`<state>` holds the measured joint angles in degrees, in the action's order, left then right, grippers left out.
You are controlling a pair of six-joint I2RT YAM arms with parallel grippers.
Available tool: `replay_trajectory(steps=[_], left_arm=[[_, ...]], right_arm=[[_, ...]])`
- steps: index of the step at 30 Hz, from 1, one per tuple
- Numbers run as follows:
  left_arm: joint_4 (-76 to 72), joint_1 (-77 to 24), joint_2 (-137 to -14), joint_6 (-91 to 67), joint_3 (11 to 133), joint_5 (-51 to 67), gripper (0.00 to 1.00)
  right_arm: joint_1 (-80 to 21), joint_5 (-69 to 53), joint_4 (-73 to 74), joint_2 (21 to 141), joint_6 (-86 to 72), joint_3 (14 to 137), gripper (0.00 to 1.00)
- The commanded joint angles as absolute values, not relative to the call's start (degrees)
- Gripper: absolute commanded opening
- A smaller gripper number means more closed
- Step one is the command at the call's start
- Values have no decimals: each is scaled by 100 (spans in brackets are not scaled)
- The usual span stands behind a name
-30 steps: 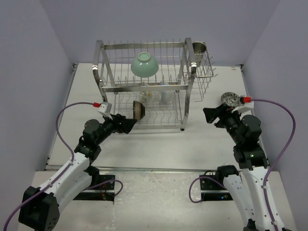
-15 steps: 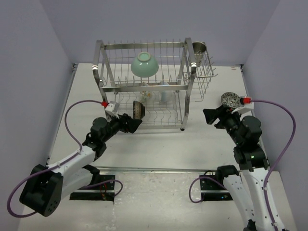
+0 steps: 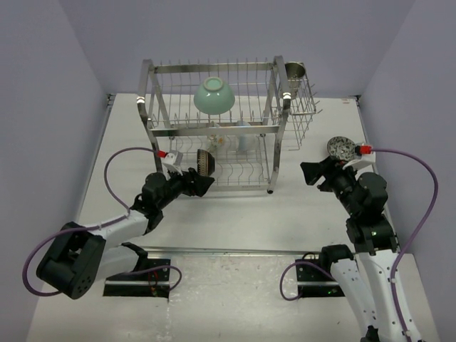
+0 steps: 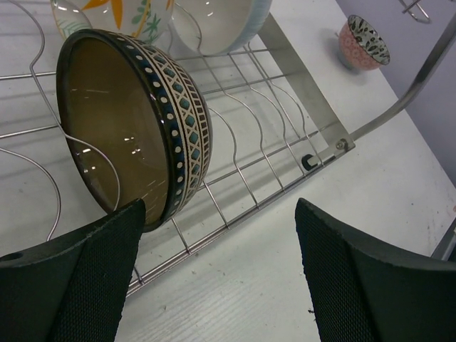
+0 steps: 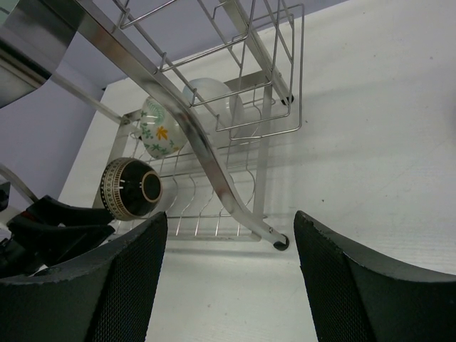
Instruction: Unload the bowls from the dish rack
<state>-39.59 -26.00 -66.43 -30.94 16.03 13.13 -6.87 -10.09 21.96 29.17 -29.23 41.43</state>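
Where the bowls are: a dark brown striped ceramic bowl (image 4: 135, 128) stands on edge in the wire slots of the lower tier. A white bowl with yellow flowers (image 4: 114, 14) and a plain pale bowl (image 4: 221, 25) stand just behind it.
Upper tier: a larger mint-green bowl (image 3: 214, 95) rests here.
Unloaded: a pinkish patterned bowl (image 4: 363, 50) sits on the white table (image 3: 235, 214), apart from the rack.
Dish rack: large two-tier rack of shiny steel wire and tubing (image 3: 214, 68).
Side basket: small wire basket (image 3: 305, 114) on the rack's right end, holding a steel cylindrical cup (image 3: 295, 70).
Left gripper (image 4: 214, 278): jaws spread wide and empty at the lower tier's front. One finger (image 4: 71, 285) is just beside the brown bowl's lower rim; contact cannot be told.
Right gripper (image 5: 228, 278): jaws apart, empty, over the table right of the rack.
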Motion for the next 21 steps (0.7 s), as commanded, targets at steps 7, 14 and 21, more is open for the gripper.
replay_trajectory(steps=[7, 14, 21], left_arm=[[-4605, -2707, -7101, -2936, 1995, 1116, 85], [-4667, -2725, -7329, -2821, 2171, 1037, 82], [-4965, -2725, -7839, -2733, 2294, 1011, 75]], right_arm=[[-765, -1134, 2197, 2821, -2760, 4113, 73], [-791, -1107, 2224, 2839, -2733, 4113, 73], [-826, -1046, 2276, 2821, -2716, 4140, 73]])
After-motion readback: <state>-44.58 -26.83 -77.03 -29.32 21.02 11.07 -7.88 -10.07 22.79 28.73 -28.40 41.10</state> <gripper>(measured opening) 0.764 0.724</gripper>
